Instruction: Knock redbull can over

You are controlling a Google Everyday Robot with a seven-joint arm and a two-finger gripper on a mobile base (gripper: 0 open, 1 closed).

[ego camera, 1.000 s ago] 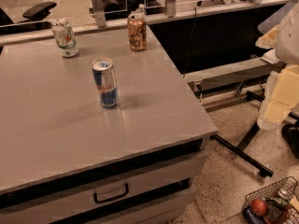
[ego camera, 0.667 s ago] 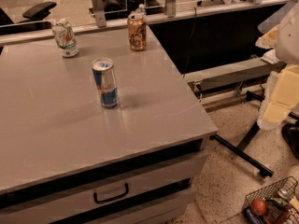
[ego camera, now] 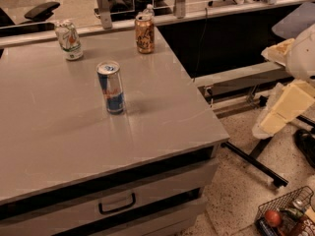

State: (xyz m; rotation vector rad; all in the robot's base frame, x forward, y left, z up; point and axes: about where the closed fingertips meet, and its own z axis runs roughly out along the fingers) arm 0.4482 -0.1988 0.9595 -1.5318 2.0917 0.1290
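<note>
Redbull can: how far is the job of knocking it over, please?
Done: nothing yet. The redbull can stands upright on the table, apart from the white can and the orange can. In hand: nothing; the open gripper shows at the right edge, off the table. Left: bring the gripper to the redbull can and tip it over.

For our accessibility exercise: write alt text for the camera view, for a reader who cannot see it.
A redbull can stands upright on a grey table, with a dented white can and an orange-brown can behind it. Cream robot arm parts show at the right edge; the open gripper is in view.
</note>
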